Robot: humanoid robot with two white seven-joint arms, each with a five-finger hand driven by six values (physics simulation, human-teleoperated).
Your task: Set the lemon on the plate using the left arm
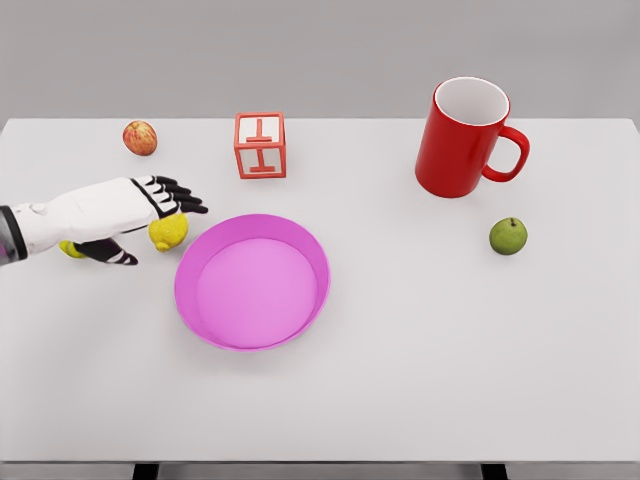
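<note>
Meanwhile, the left hand (pixel 125 215) spreads relaxed fingers (pixel 178 196) over the lemon (pixel 168 232), holding nothing, just beside the pink plate (pixel 252 281) on the bench (pixel 450 350).

Probably a simulated test bench: bare white table (pixel 400 400) against blank grey backdrop (pixel 320 50).

Bright, even, diffuse light from overhead, no hot spots. White tabletop (pixel 420 380) reads pale grey w/ barely any falloff toward edges. Shadows v. soft & faint: thin contact shade under the red mug (pixel 462 140) at approx 6 o'clock, a slight smudge under the green fruit (pixel 508 236). Pink plate (pixel 252 281) shows a darker band along its inner wall at 12 o'clock. No glare on the mug. Render is sharp throughout, no blur; slight jaggies on the robot hand (pixel 120 215) fingers. No visible edge distortion.
</note>
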